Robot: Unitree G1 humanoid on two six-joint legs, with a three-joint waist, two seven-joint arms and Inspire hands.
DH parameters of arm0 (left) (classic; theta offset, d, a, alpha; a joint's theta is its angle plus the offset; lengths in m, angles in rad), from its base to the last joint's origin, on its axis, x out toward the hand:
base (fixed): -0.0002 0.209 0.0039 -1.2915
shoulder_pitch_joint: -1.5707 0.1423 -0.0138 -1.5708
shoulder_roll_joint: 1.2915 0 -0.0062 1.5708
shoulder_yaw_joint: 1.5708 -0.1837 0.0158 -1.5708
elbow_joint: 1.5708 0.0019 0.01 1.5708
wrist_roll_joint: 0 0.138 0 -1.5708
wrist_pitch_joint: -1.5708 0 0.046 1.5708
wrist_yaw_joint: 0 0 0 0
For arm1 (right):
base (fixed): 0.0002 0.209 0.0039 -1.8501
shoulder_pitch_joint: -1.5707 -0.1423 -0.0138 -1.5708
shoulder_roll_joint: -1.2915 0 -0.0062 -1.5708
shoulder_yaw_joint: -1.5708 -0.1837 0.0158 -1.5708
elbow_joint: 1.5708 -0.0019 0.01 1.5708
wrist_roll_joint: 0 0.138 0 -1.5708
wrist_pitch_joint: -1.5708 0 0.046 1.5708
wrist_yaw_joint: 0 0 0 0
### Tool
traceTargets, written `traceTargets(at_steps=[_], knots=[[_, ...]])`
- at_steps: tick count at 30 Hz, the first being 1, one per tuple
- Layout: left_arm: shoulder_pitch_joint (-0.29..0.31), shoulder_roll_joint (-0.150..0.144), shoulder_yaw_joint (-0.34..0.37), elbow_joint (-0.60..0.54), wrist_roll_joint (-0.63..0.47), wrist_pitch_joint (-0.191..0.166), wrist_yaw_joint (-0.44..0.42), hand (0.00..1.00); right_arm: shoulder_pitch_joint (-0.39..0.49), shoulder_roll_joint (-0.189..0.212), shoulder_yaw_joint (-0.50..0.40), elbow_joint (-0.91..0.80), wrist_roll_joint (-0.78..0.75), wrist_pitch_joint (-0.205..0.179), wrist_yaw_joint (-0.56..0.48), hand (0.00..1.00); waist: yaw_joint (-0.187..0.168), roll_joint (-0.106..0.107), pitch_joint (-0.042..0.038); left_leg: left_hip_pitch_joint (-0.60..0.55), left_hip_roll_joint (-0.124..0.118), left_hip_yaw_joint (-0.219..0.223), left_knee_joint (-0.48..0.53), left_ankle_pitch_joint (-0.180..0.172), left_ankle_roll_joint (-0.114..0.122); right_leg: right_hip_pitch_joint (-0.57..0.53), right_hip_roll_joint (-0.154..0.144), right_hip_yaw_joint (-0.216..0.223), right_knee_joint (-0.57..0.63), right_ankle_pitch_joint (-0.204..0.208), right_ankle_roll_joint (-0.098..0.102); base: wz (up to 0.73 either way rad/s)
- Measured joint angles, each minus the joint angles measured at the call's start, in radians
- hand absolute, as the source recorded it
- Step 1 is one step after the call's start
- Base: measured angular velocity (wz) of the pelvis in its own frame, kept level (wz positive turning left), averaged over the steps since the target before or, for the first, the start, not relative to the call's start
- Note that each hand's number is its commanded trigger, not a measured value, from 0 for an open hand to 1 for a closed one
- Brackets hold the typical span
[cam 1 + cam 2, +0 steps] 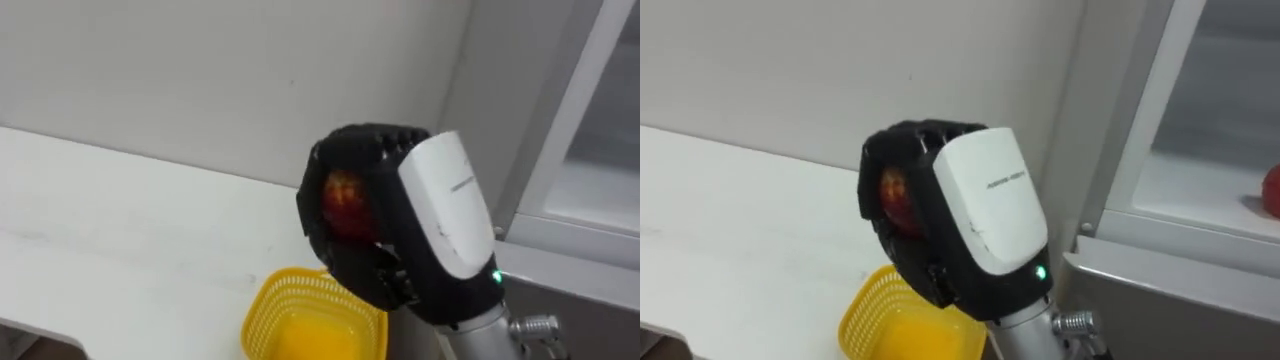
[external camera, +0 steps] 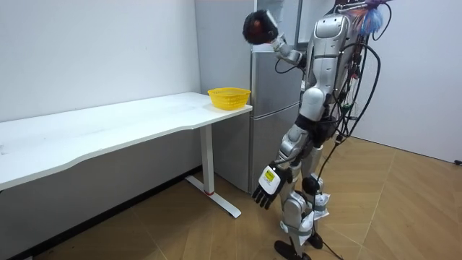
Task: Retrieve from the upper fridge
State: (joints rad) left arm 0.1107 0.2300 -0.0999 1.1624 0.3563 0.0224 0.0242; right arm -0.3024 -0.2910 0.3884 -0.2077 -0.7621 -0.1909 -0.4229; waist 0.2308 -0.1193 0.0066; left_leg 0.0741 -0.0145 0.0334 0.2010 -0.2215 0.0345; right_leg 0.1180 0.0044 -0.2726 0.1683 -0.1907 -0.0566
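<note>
Red fruit (image 1: 345, 205) sits inside your right hand (image 1: 440, 220), fingers curled round it, high above the yellow basket (image 1: 262, 315) at the right end of the desk (image 1: 120, 230); release off-centre and it could miss the rim and roll away.

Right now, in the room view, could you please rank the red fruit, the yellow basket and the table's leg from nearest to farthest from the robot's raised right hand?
1. The red fruit: inside the right hand's curled fingers.
2. The yellow basket: below the hand, on the white table's corner.
3. The table leg: lower still, under the tabletop, reaching the floor.
</note>
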Motion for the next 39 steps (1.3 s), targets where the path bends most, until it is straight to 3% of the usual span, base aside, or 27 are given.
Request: traceTargets(at_steps=[7,15,18,24,35,36,37,38,39], knots=[[0.006,0.016,-0.001,0.0,0.004,0.002,-0.033,0.0,-0.056,0.003,0.029,0.201,-0.005,0.039,0.004,1.0,0.03,0.0,0.0023,-0.001,-0.001,-0.02,0.005,0.001,0.001,0.005,-0.003,-0.033,0.002,0.0,0.001,0.09],[0.004,0.018,0.002,-0.004,0.008,0.008,-0.055,0.0,-0.091,0.011,0.036,0.347,0.007,0.04,0.03,1.0,0.077,0.005,0.0062,-0.014,-0.003,-0.034,0.003,0.001,0.001,0.0,-0.004,-0.049,0.0,0.0,0.001,0.05],[0.006,0.018,0.003,-0.009,0.008,0.011,-0.056,0.0,-0.107,0.011,0.06,0.403,0.008,0.057,0.036,1.0,0.081,0.005,0.0065,-0.017,-0.004,-0.041,0.003,0.002,0.0,0.0,-0.004,-0.056,0.0,0.0,0.001,0.08],[0.003,0.018,0.003,-0.014,0.009,0.014,-0.057,0.0,-0.113,0.013,0.064,0.496,0.009,0.055,0.037,1.0,0.083,-0.005,0.0088,-0.025,-0.009,-0.064,0.002,0.007,0.001,0.0,-0.008,-0.085,0.0,-0.001,0.001,0.11],[0.005,0.026,0.003,-0.035,0.009,0.022,-0.084,0.0,-0.112,0.01,0.08,0.557,0.015,0.062,0.067,1.0,0.089,-0.011,0.0075,-0.03,-0.017,-0.075,0.005,0.008,0.004,-0.001,-0.015,-0.089,0.0,-0.005,0.008,0.03],[0.005,0.026,0.003,-0.036,0.009,0.022,-0.085,0.0,-0.111,0.01,0.081,0.56,0.014,0.063,0.069,0.66,0.09,-0.011,0.0076,-0.031,-0.017,-0.076,0.005,0.008,0.004,-0.001,-0.015,-0.089,0.0,-0.005,0.008,0.0],[0.007,0.026,0.003,-0.04,0.009,0.023,-0.087,0.0,-0.108,0.01,0.082,0.564,0.014,0.065,0.075,0.59,0.095,-0.011,0.0078,-0.031,-0.017,-0.076,0.006,0.008,0.004,-0.001,-0.015,-0.089,0.0,-0.005,0.008,0.0],[0.008,0.026,0.003,-0.041,0.009,0.024,-0.094,0.0,-0.108,0.01,0.087,0.567,0.014,0.076,0.077,0.11,0.098,-0.01,0.0079,-0.033,-0.017,-0.078,0.007,0.008,0.004,-0.001,-0.015,-0.089,0.0,-0.005,0.008,0.03],[0.008,0.026,0.003,-0.041,0.009,0.024,-0.097,0.0,-0.108,0.01,0.09,0.568,0.014,0.08,0.077,0.0,0.098,-0.01,0.0079,-0.034,-0.017,-0.079,0.008,0.008,0.004,-0.001,-0.015,-0.089,0.0,-0.005,0.008,0.06]])
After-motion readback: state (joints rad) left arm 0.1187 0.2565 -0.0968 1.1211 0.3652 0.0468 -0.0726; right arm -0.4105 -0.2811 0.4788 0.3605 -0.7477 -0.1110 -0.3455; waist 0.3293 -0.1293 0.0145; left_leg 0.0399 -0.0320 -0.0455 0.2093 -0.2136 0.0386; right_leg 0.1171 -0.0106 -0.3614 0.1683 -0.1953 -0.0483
